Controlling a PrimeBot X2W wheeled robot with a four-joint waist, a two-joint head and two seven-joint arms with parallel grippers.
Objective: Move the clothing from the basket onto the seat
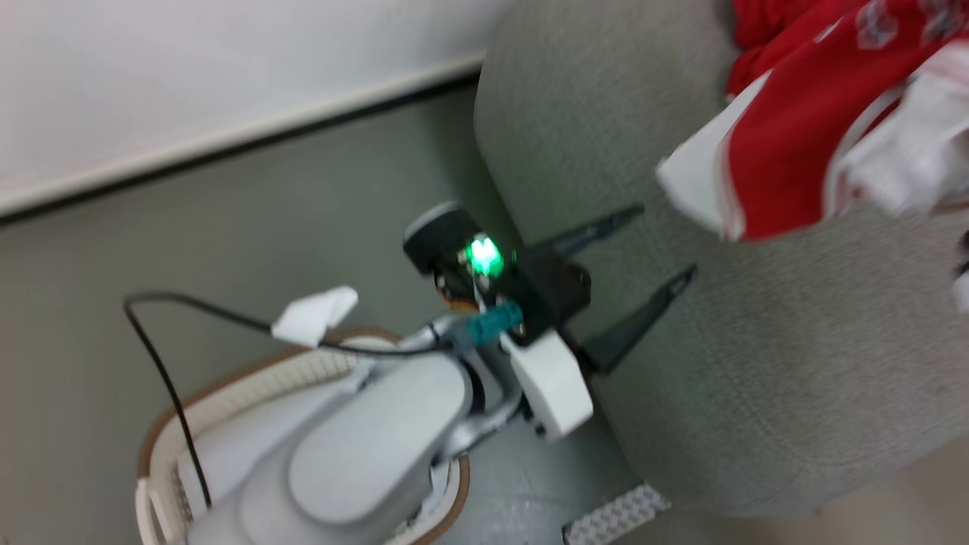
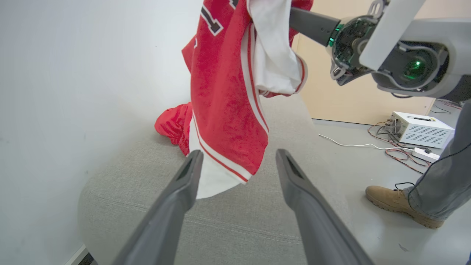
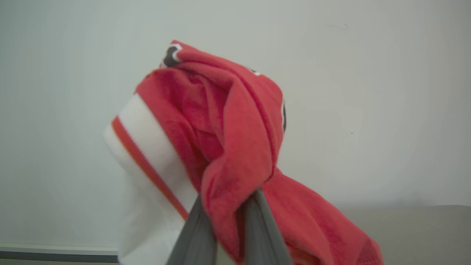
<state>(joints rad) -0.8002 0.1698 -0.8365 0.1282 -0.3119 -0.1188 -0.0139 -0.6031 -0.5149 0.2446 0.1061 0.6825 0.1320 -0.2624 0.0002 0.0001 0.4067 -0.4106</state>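
Over the seat (image 1: 757,363): we saw clothing (image 2: 224,103) hanging, hem low near the fabric; a second red piece (image 2: 173,123) lay behind it.
Right gripper (image 3: 230,206): clenched on a bunched fold.
Left gripper (image 1: 666,239): spread wide, empty, by the seat edge.
Basket (image 1: 227,393): on the floor (image 1: 113,303).
Risk: we judged that letting go this near the edge could send the hem sliding off, or drape it over the left gripper.

The left pincer (image 1: 666,240) stands wide open, its two long dark fingers (image 2: 176,206) spread apart and holding nothing. It reaches forward from a black wrist block with a green light (image 1: 484,256) on a pale grey forearm (image 1: 371,446). The right pincer (image 3: 230,221) is held high, its fingers pressed close together on a fold of bright red soft garment with white trim (image 3: 239,140).
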